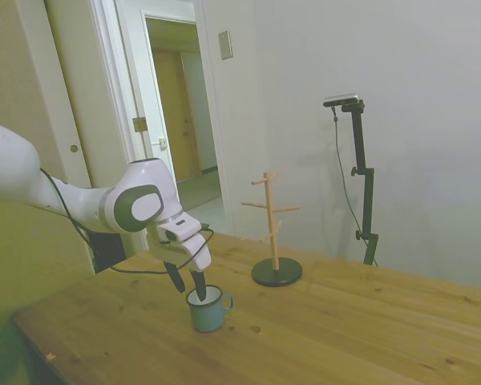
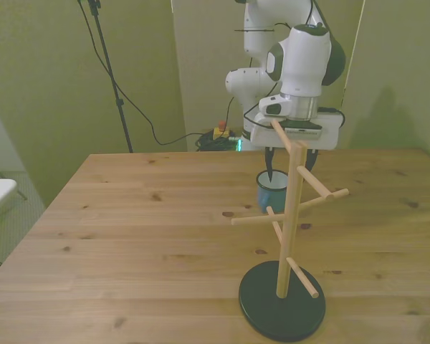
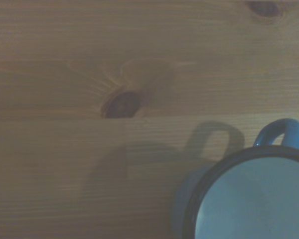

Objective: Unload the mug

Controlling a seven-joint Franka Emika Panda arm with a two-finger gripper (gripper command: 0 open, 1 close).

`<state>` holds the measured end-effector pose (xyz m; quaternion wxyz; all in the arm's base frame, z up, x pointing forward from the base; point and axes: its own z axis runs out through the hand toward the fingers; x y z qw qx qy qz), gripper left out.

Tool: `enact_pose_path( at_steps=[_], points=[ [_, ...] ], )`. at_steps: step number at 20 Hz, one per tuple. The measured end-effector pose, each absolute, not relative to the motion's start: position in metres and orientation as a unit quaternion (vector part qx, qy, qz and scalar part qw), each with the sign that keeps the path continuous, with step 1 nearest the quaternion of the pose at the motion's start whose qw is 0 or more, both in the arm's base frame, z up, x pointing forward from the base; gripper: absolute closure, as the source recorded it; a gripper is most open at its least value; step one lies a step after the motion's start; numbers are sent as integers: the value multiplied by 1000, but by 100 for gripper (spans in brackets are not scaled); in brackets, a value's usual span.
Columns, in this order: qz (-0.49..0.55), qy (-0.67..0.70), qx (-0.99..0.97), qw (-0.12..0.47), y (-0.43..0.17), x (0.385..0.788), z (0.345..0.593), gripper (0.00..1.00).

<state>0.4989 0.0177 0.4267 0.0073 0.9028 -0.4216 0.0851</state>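
1. On the bare wooden table [image 1: 369, 321], well apart from the peg stand [image 1: 274, 233], the mug [image 1: 208, 310] is standing upright with its mouth facing up, already off the pegs.
2. It is looking light, rigid and smooth, like enamelled metal, so I judge it slippery and liable to chip or tip if knocked.
3. Its loop handle [image 3: 281, 132] is sticking out sideways; the thin rim wall seems the best place to pinch, one finger inside and one outside.
4. The gripper [image 1: 187, 282] is hanging over the rim with its fingers spread, one dipping at the mouth, not visibly squeezing anything.
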Motion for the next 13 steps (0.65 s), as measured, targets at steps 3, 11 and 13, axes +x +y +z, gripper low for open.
enact_pose_path(
  at_steps=[3, 11, 13],
  points=[
    [103, -416, 904, 2, 27, 482, 452, 0],
    [82, -405, 911, 10, 45, 433, 463, 0],
    [70, -404, 912, 9, 43, 429, 458, 0]
  ],
)
